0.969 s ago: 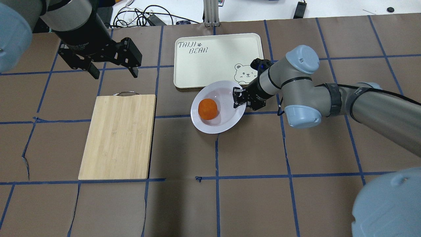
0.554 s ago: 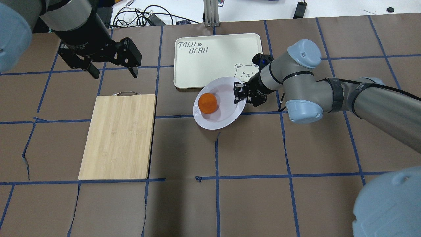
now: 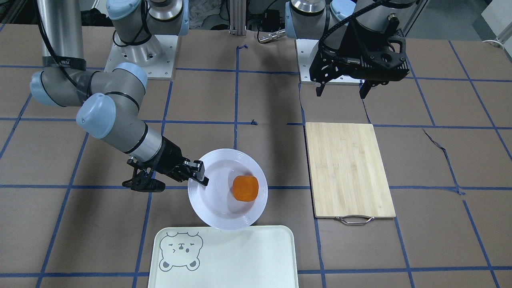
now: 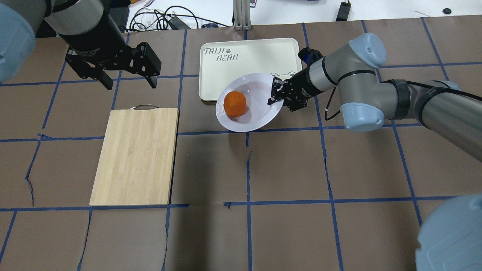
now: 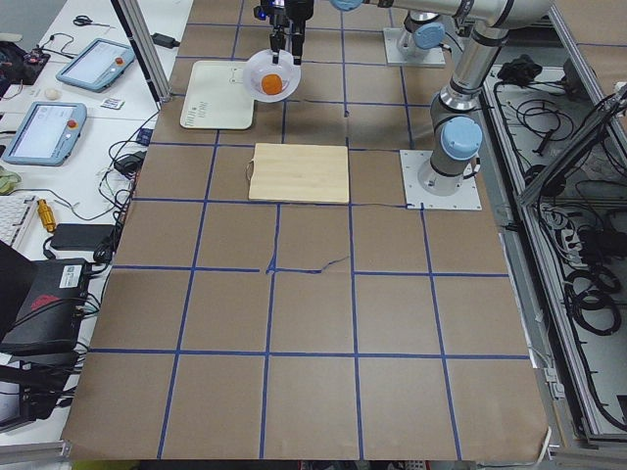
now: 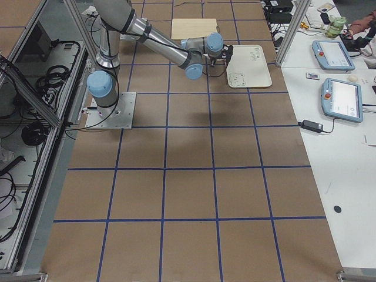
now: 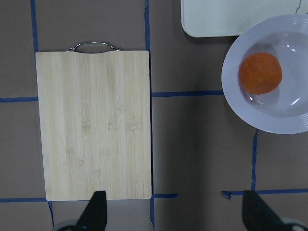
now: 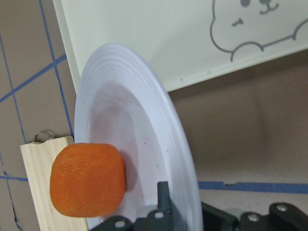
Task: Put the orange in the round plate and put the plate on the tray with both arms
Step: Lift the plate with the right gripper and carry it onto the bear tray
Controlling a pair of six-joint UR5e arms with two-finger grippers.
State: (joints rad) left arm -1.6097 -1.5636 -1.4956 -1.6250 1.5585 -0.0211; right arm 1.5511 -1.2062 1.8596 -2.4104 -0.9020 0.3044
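- While the right gripper (image 4: pixel 276 96) pinches the round plate (image 4: pixel 260 114) by one side of its rim, the plate appears tilted over the tray (image 4: pixel 248 52) edge; this single grip may slip.
- The orange (image 4: pixel 235 104) lies in the plate's sunken centre; a steeper tilt or a jolt could roll it out.
- The plate's low edge could catch the tray lip.
- The left gripper (image 4: pixel 131 83), fingers spread and empty, hovers near the cutting board (image 4: pixel 135 156), well apart, lending no support.

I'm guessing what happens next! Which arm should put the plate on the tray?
Right. The right gripper grips the round plate, orange inside, at the tray's edge. The left gripper hangs open, away near the cutting board.
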